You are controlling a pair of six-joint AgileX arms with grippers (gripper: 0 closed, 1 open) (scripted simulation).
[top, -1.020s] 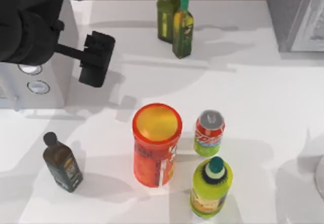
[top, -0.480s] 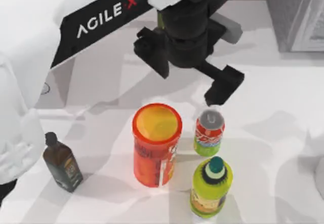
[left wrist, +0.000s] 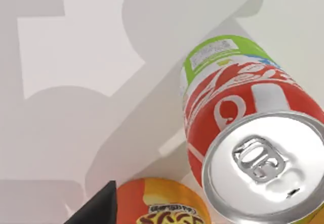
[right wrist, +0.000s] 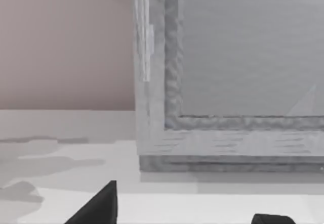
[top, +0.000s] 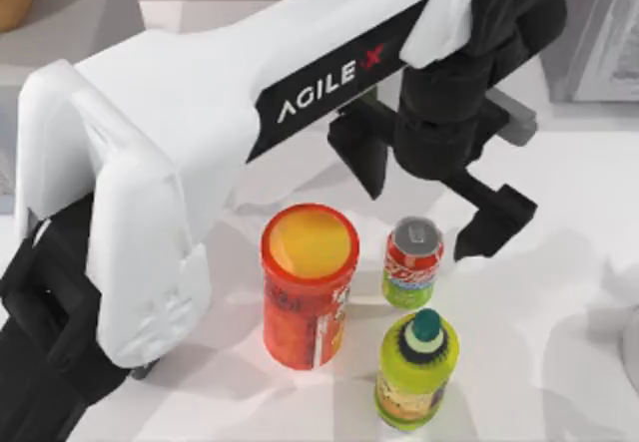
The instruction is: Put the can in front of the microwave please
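So far nothing has moved for you: beside the orange canister (top: 308, 287), the can (top: 411, 262) stands upright mid-table, ungrasped, your left hand (top: 429, 203) spread wide above it. Gripping and carrying to the microwave remain.

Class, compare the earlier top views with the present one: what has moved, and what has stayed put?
The left arm swung from the table's left side across to the right; its left gripper, fingers apart, now straddles the air above the can. Nothing is grasped. The can, orange canister and yellow-green bottle stayed put.
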